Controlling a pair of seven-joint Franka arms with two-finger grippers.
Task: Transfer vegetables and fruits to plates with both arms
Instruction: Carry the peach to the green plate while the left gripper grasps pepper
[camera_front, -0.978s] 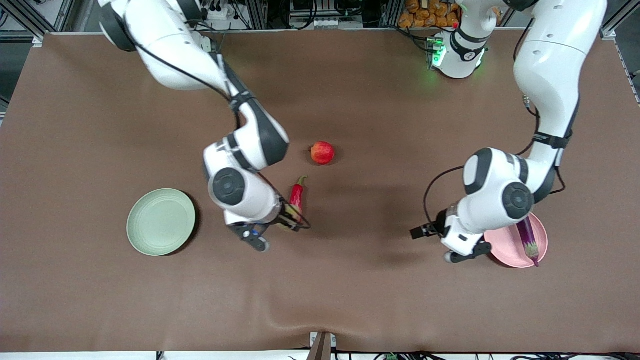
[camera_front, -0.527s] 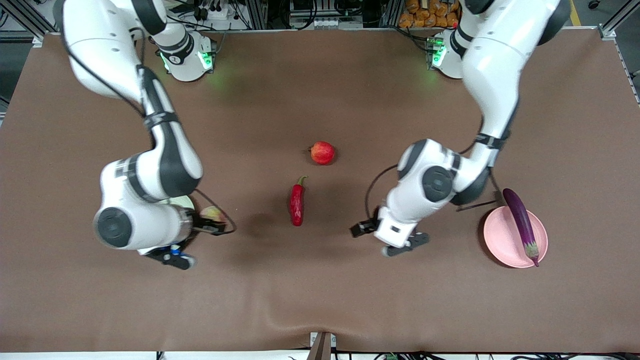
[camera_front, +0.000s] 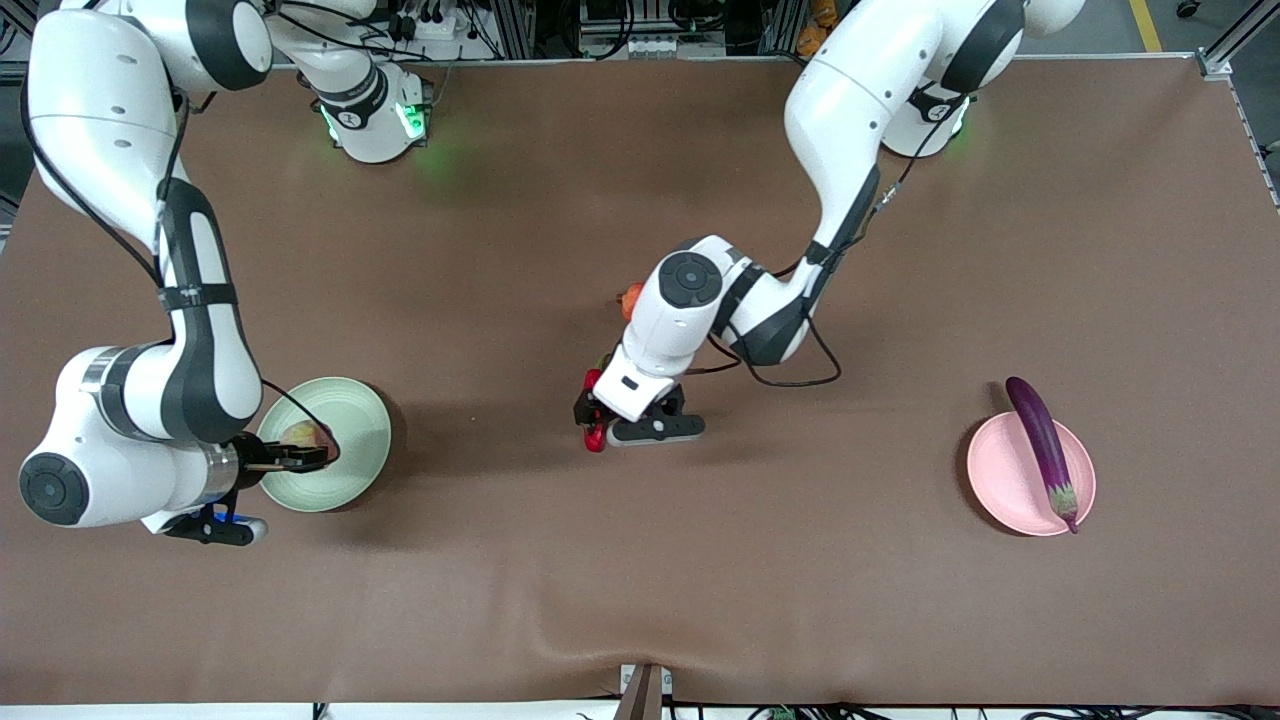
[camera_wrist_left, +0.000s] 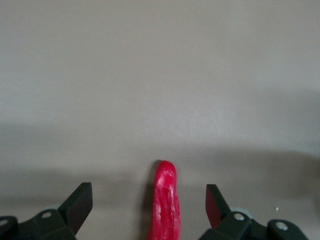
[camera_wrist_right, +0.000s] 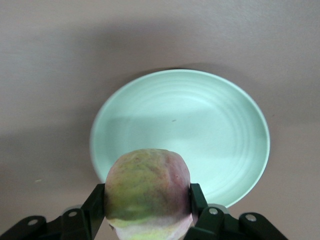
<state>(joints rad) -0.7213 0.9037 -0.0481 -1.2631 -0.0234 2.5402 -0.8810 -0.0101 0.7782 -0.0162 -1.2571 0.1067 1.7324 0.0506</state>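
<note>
Front view, starting at the right arm's end of the worktop (camera_front: 640, 600): the right arm bends down from its base and its gripper (camera_front: 300, 456) hangs over the green plate (camera_front: 350, 465), pinching the peach (camera_front: 303, 434) between its fingers. Right wrist view shows the same thing closer: the yellow-pink peach (camera_wrist_right: 148, 192) is clamped between the two black fingers (camera_wrist_right: 197, 199), with the green plate (camera_wrist_right: 220, 125) lying below it on the brown surface. Moving toward the middle of the worktop, the left arm reaches in from its base, and its gripper (camera_front: 593, 412) is well above the red chili pepper (camera_front: 596, 437), whose tip shows just under the wrist. Left wrist view shows that gripper (camera_wrist_left: 149, 200) spread wide, the chili pepper (camera_wrist_left: 165, 197) lying below, between the two fingers (camera_wrist_left: 80, 202) with a gap on each side and neither touching it. A round red fruit (camera_front: 630, 297) sits farther from the front camera than the chili, mostly hidden by the left arm's wrist. Toward the left arm's end of the worktop lies the pink plate (camera_front: 1010, 480), well apart from both grippers, with the purple eggplant (camera_front: 1040, 445) resting across it, its ends reaching out past the rim.
</note>
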